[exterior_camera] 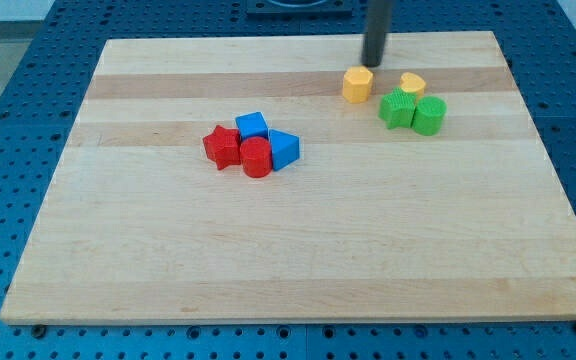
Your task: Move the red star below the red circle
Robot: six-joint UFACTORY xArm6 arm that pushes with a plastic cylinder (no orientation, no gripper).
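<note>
- Near the board's middle, toward the left, the red star touches the left side of the red circle, level with it rather than on its near side.
- My tip stands at the far edge, just beyond the yellow block, well right of the star.
- It is a bare rod with no jaws, holding nothing.

Lay on a wooden board: blue cube, blue triangle, yellow hexagon, yellow heart, green star touching green cylinder.
</note>
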